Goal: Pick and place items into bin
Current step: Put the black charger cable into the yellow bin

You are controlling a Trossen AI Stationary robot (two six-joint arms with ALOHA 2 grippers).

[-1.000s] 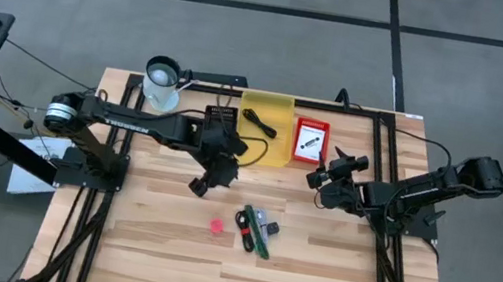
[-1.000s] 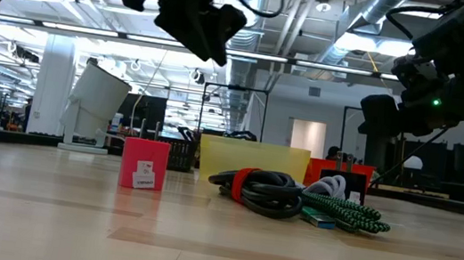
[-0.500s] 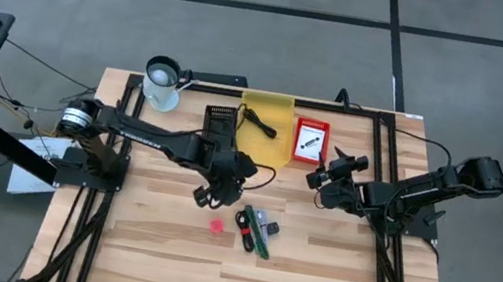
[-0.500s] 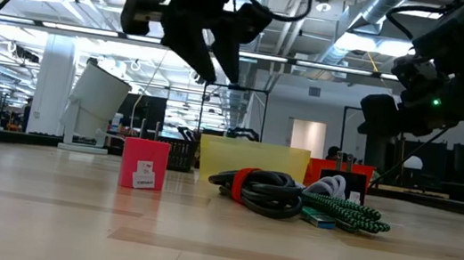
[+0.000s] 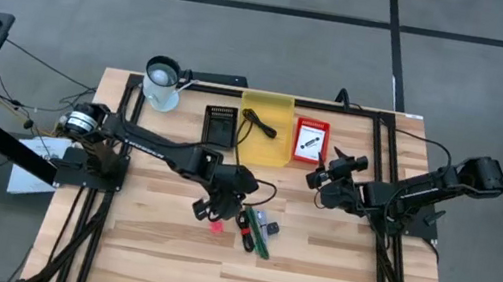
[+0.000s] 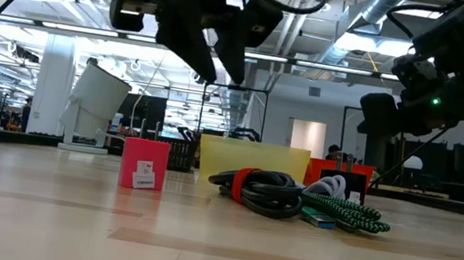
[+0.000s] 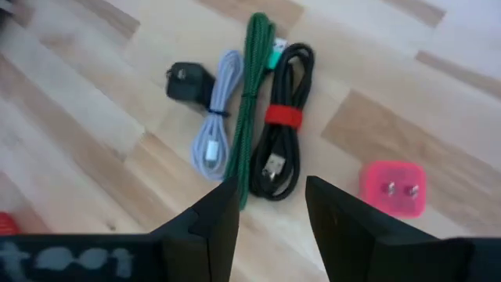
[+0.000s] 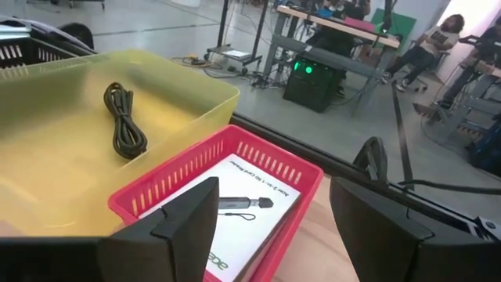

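A bundle of coiled cables lies on the table's middle: a black one with a red strap [image 7: 280,117], a green one [image 7: 255,86] and a white one [image 7: 216,129], with a small black charger [image 7: 187,81] beside them. The bundle also shows in the high view [image 5: 255,232]. A pink cube plug [image 7: 393,188] lies just left of it [image 5: 215,224]. My left gripper [image 7: 270,211] is open and hovers above the black cable's far end and the cube [image 5: 214,208]. My right gripper [image 8: 274,227] is open and empty, raised by the red basket [image 5: 327,178].
A yellow bin [image 5: 262,141] at the far middle holds a black cable [image 8: 121,125]. A red basket [image 8: 258,168] with a paper sheet stands to its right, a black tray [image 5: 220,126] to its left, and a white pitcher [image 5: 161,83] at the far left.
My left gripper has gone toward the table's near edge and a little right, down toward the pink cube and the cable bundle, turning as it went. The things on the table have stayed where they were.
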